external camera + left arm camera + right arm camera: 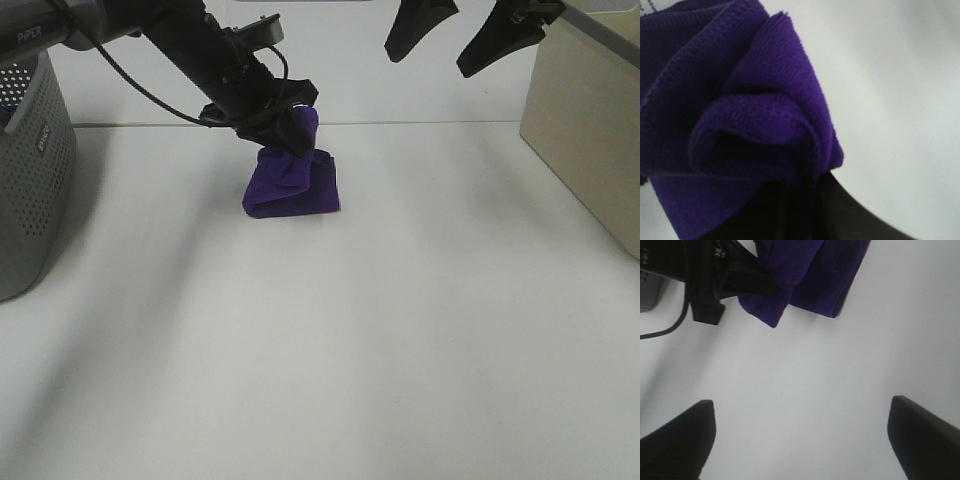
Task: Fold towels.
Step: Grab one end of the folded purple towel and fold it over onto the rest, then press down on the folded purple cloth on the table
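Pinching the top of the bunched purple towel [290,185], the left gripper [280,115] props it on the white table [400,330] (far side); slackening could drop it crumpled. Right gripper [462,40] hangs wide open, empty.

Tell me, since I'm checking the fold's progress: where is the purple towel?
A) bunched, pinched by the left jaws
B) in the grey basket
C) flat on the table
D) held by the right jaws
A: the towel rises bunched from the table into the shut left jaws; the right jaws stand open, empty.
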`<state>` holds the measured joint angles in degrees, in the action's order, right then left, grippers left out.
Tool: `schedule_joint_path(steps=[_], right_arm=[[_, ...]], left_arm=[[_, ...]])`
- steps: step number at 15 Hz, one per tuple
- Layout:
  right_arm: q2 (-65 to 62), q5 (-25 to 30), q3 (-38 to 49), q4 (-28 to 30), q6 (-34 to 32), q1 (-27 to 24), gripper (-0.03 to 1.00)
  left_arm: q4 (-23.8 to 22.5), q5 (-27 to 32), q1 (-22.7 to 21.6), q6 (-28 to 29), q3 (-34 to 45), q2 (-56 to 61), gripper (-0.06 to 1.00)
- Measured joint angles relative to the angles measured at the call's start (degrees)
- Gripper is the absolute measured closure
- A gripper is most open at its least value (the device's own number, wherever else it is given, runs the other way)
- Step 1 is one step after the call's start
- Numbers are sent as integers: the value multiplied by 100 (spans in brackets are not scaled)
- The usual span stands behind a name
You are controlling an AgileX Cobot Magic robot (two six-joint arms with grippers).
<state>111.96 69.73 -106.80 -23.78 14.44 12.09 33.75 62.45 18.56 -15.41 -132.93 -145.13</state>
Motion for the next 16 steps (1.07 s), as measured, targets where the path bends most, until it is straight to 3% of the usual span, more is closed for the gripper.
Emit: schedule_joint_path(steps=[1,2,3,4,6,9,11,12,14,16], right_arm=[[-57,0,0,-11,0,0,6],[-80,0,0,-52,0,0,6],[-86,0,0,-97,0,0,6],[-97,0,0,-126,0,0,6],[-172,6,0,-126,0,0,6],[-315,17,0,-74,0,0,6],[-327,17,0,6,92,0,6],[-304,17,0,6,281,0,6],[-109,-155,0,-384,1478,0,6],[223,-728,0,-1003,2194,6,6]], left_arm=[[395,-487,80,172,0,-17,45],[814,-693,103,223,0,-17,31],[1346,-796,109,206,0,-17,24],[1925,-819,115,34,0,-17,22],[2510,-808,115,-292,0,-17,20],[2762,-642,29,-556,0,-6,20],[2487,-464,-183,-584,0,74,20],[2097,-372,-321,-584,0,189,20],[584,-195,-625,-350,0,670,20],[-773,11,-699,206,-6,997,20]])
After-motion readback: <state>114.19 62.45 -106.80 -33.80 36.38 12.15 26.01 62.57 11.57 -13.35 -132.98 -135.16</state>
